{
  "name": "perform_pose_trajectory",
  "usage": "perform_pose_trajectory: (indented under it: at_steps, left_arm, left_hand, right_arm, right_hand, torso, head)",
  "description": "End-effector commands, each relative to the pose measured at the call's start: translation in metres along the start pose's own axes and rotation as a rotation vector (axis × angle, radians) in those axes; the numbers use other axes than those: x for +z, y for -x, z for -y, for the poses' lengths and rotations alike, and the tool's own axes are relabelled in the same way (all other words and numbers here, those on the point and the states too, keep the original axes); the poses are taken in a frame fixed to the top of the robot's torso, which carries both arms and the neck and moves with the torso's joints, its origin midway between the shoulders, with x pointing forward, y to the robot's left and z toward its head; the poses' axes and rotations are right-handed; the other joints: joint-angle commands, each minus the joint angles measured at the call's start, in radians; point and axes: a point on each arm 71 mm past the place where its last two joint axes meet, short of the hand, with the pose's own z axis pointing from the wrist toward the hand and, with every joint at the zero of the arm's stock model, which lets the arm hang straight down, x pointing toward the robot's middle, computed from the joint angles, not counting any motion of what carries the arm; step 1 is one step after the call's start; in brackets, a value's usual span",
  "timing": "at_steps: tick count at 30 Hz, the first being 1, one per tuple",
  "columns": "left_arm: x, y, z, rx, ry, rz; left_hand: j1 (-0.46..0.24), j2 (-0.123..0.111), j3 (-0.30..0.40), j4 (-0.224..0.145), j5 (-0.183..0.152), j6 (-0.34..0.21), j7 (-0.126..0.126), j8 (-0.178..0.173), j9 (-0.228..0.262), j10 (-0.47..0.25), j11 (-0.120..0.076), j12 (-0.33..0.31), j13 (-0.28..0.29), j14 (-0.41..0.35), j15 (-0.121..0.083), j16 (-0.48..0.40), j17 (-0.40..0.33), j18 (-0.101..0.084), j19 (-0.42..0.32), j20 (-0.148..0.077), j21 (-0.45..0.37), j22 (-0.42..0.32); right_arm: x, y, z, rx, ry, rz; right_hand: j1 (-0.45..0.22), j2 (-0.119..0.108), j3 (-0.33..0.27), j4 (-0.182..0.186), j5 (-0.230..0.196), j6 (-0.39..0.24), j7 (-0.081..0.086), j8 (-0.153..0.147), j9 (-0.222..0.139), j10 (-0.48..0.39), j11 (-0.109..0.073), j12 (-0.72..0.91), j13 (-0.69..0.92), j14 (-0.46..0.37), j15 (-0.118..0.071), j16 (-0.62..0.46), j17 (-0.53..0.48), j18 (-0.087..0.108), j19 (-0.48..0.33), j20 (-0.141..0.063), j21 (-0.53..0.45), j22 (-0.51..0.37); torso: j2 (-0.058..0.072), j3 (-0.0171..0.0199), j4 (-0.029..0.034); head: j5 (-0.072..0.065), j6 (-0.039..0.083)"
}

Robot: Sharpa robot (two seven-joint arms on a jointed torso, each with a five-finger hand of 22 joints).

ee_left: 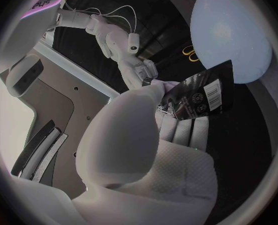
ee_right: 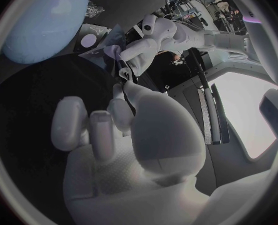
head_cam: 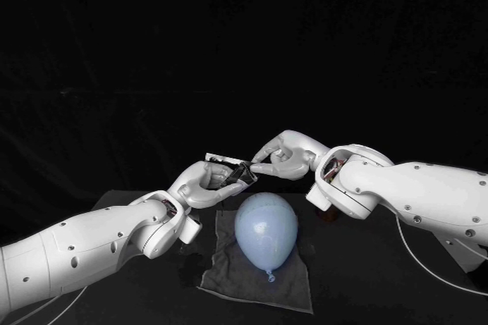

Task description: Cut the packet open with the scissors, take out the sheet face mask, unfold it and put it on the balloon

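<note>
You have the black glossy foil packet (head_cam: 236, 170) held up between both hands, near the round end of the pale blue balloon (head_cam: 266, 228). Your left hand (head_cam: 209, 185) grips the packet's lower part, fingers closed on it. Your right hand (head_cam: 282, 156) pinches its upper edge. The balloon lies on a grey cloth (head_cam: 229, 276) on the black table (head_cam: 386, 283).

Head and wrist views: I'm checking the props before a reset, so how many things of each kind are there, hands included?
hands: 2, left hand, right hand
packet: 1
balloon: 1
scissors: 1
cloth: 1
Total: 6
</note>
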Motion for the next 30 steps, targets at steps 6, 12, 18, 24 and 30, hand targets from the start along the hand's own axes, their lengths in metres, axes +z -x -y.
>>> perform_pose_trajectory:
  at_steps: [6,12,18,24,30]
  left_arm:
    - [0.001,-0.0017,0.0034,-0.014,-0.021,-0.001]
    - [0.0009,-0.0019,0.0041,-0.034,-0.021,0.007]
    - [0.0004,-0.001,0.0043,-0.058,-0.019,0.019]
    - [-0.0003,0.0005,0.004,-0.072,-0.013,0.032]
    - [-0.0008,0.0018,0.0018,-0.071,0.014,0.038]
  left_hand:
    - [0.002,0.011,0.001,-0.006,0.002,-0.001,0.001,0.007,0.045,0.002,0.003,-0.006,0.001,0.001,0.003,-0.003,0.001,-0.007,0.006,-0.002,-0.005,-0.002]
    - [0.001,0.011,0.002,-0.011,0.002,-0.009,0.009,0.004,0.045,-0.004,0.005,-0.012,0.0,-0.004,0.005,-0.009,0.001,-0.009,0.004,-0.002,-0.008,-0.003]
    - [-0.017,-0.013,-0.013,-0.015,0.001,-0.04,0.028,-0.013,0.039,-0.042,0.019,-0.019,-0.002,-0.016,0.014,-0.021,0.001,-0.012,-0.001,-0.003,-0.017,-0.004]
    - [-0.061,-0.086,-0.061,0.003,0.002,-0.13,0.061,-0.083,0.007,-0.102,0.043,-0.017,-0.001,-0.036,0.03,-0.038,0.002,-0.019,-0.009,-0.001,-0.03,-0.005]
    - [-0.1,-0.129,-0.132,0.017,0.002,-0.184,0.085,-0.128,-0.013,-0.154,0.064,-0.016,0.0,-0.073,0.047,-0.064,-0.002,-0.033,-0.021,-0.001,-0.045,-0.006]
  right_arm:
    - [0.0013,0.0024,-0.0015,-0.03,0.015,0.034]
    - [0.0015,0.0024,-0.0016,-0.046,0.012,0.038]
    - [0.0009,0.0029,-0.002,-0.058,0.014,0.048]
    - [0.0002,0.0051,-0.0021,-0.06,0.018,0.074]
    - [-0.0008,0.007,-0.0022,-0.052,0.02,0.098]
  right_hand:
    - [0.035,0.02,0.123,-0.096,-0.005,0.012,-0.002,0.056,0.039,0.031,-0.014,0.04,0.029,0.084,-0.013,0.012,0.141,-0.019,0.012,-0.008,0.023,0.027]
    - [0.011,0.017,0.147,-0.11,-0.005,0.012,-0.006,0.076,0.055,0.034,-0.017,0.041,0.034,0.084,-0.015,0.014,0.144,-0.019,0.013,-0.01,0.026,0.032]
    - [-0.013,0.013,0.17,-0.126,-0.005,0.007,-0.009,0.097,0.075,0.036,-0.02,0.038,0.035,0.084,-0.017,0.014,0.144,-0.019,0.013,-0.012,0.027,0.036]
    - [-0.019,0.012,0.176,-0.131,-0.005,0.005,-0.01,0.102,0.081,0.037,-0.021,0.037,0.036,0.084,-0.018,0.014,0.146,-0.019,0.012,-0.012,0.027,0.037]
    - [-0.025,0.013,0.182,-0.135,-0.005,0.002,-0.01,0.107,0.087,0.037,-0.021,0.035,0.035,0.084,-0.018,0.015,0.146,-0.019,0.012,-0.013,0.027,0.037]
  torso:
    - [0.0,-0.0001,0.0011]
    - [0.0,-0.0003,0.0006]
    - [0.0,0.0001,0.0011]
    - [0.0,0.0003,0.0006]
    - [0.0,0.0006,0.0007]
  head:
    - [-0.003,-0.005]
    - [-0.005,-0.007]
    - [-0.006,-0.007]
    - [-0.007,-0.006]
    - [-0.006,-0.004]
